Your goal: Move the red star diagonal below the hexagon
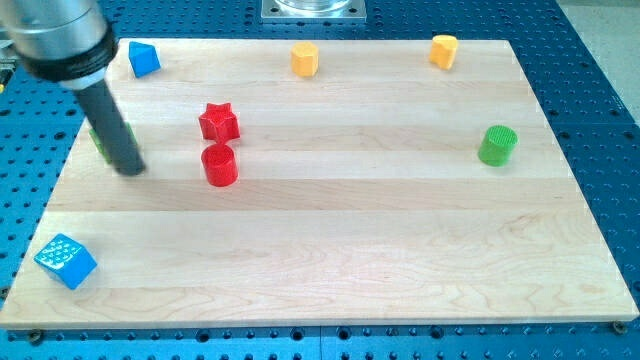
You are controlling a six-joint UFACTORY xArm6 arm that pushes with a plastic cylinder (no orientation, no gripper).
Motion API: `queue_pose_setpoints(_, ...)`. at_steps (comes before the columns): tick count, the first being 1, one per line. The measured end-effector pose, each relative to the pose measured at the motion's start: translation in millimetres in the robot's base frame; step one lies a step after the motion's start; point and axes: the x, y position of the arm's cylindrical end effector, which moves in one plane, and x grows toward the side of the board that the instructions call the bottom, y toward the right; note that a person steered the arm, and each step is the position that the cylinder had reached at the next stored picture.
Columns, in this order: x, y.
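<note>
Nothing looks done yet: my tip (pixel 131 168) (a bare rod, so no jaws to open or close) rests near the board's left edge, the red star (pixel 219 122) untouched just to its upper right above the red cylinder (pixel 219 166), the yellow hexagon (pixel 305 59) well beyond

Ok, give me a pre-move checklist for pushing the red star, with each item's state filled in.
1. Red star in view on the board: ok.
2. My tip apart from the star, to its left: ok.
3. Red cylinder sits right below the star, nearly touching; it may get dragged along: not ok.
4. Which yellow block is the hexagon, the one at top middle or top right: cannot tell.
5. A green block shows behind the rod, mostly hidden; its shape: cannot tell.
6. Green cylinder stands far right of the star, out of the way: ok.
</note>
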Motion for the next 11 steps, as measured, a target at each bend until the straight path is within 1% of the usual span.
queue_pose_setpoints(1,-47.2,12.5)
queue_pose_setpoints(3,-59.3,109.0)
queue_pose_setpoints(4,-59.3,180.0)
queue_pose_setpoints(8,-60.7,185.0)
queue_pose_setpoints(9,-67.8,205.9)
queue_pose_setpoints(10,-42.4,202.7)
queue_pose_setpoints(11,47.3,199.4)
